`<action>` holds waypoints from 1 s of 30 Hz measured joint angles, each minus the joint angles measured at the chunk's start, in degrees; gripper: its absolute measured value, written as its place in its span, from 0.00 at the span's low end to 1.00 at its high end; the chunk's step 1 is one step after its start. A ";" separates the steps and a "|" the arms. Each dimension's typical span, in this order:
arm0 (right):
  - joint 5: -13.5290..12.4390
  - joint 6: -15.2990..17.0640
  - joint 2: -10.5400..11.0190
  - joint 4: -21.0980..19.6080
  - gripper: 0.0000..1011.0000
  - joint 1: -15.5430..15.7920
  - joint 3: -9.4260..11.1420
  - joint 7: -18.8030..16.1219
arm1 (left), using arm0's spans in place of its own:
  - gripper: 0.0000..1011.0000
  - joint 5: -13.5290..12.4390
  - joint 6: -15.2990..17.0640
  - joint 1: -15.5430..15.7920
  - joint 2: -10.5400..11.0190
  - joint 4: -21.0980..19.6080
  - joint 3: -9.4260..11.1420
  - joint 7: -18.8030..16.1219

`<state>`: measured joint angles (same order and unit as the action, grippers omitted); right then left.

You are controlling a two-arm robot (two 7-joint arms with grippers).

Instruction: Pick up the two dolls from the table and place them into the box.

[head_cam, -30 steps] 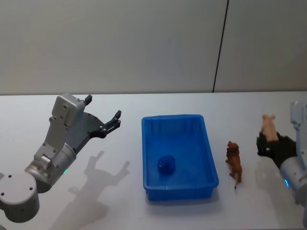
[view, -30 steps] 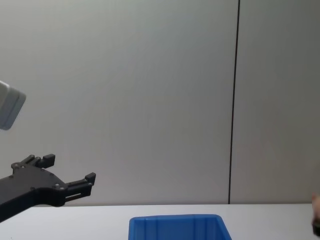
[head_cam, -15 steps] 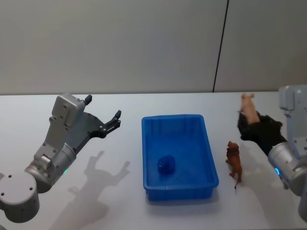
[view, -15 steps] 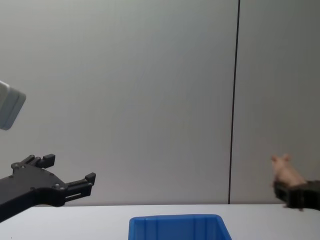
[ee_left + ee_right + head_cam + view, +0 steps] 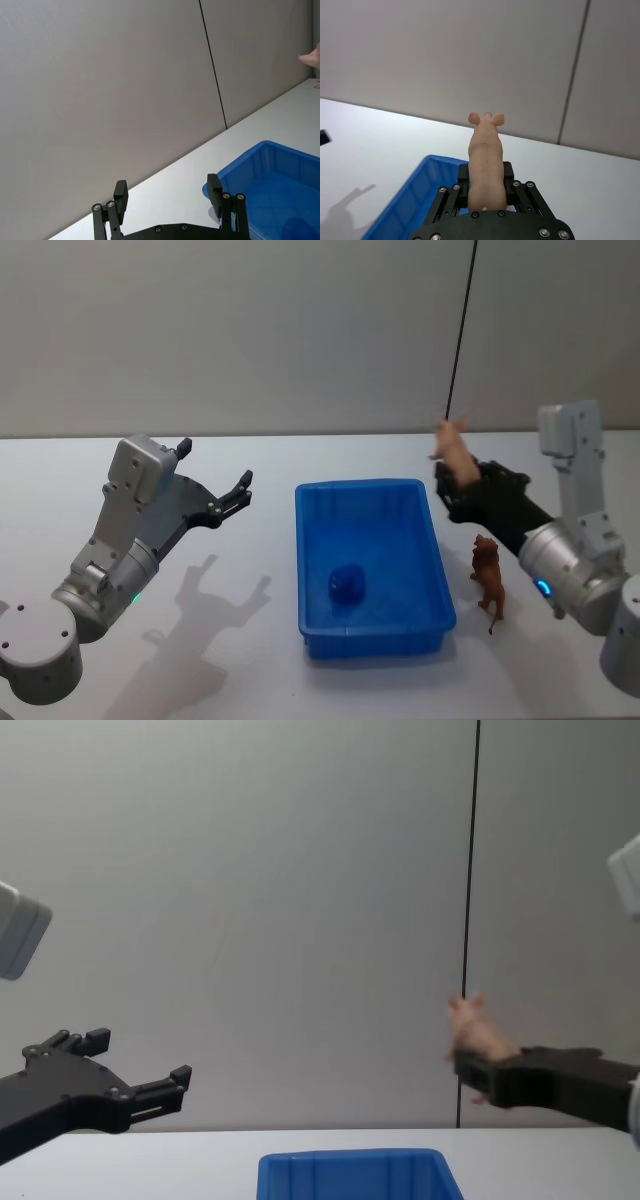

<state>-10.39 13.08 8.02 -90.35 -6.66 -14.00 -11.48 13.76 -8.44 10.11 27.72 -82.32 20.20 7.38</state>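
My right gripper point(image 5: 452, 476) is shut on a pink pig doll point(image 5: 451, 445), raised in the air close by the far right corner of the blue box point(image 5: 360, 484). In the right wrist view the pig doll point(image 5: 485, 155) stands up between the fingers, with the box rim point(image 5: 415, 195) below it. A brown lion doll point(image 5: 489, 580) stands on the white table point(image 5: 250, 660) just right of the box. My left gripper point(image 5: 215, 464) hangs open and empty left of the box.
A small blue object point(image 5: 346, 582) lies on the floor of the box. A grey wall with a dark vertical seam point(image 5: 460, 335) runs behind the table. Bare tabletop lies left of the box under my left arm.
My right gripper has carried the pink doll leftward and higher, from the table's right edge to beside the box. The left arm and the lion doll have stayed put.
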 joint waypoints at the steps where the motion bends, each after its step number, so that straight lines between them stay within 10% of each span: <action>1: -0.05 -0.17 -0.14 0.16 0.37 -0.23 -0.20 -1.13 | 0.99 0.00 0.00 0.00 0.00 0.00 0.00 0.00; 7: -0.21 -0.70 -0.73 0.96 0.38 -1.17 -0.99 -5.34 | 0.99 0.00 0.00 0.00 0.01 0.00 0.00 0.00; 20: -0.52 -1.28 -2.20 4.53 0.79 -4.08 -2.80 -15.76 | 0.99 0.00 0.00 0.00 0.00 0.00 0.00 0.00; 30: -0.69 -1.05 -1.99 4.52 0.99 -4.21 -3.04 -16.49 | 0.99 0.00 0.00 0.00 0.00 0.00 0.00 0.00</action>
<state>-11.08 12.03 6.03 -85.82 -10.87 -17.05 -27.97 13.77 -8.44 10.11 27.72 -82.32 20.21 7.39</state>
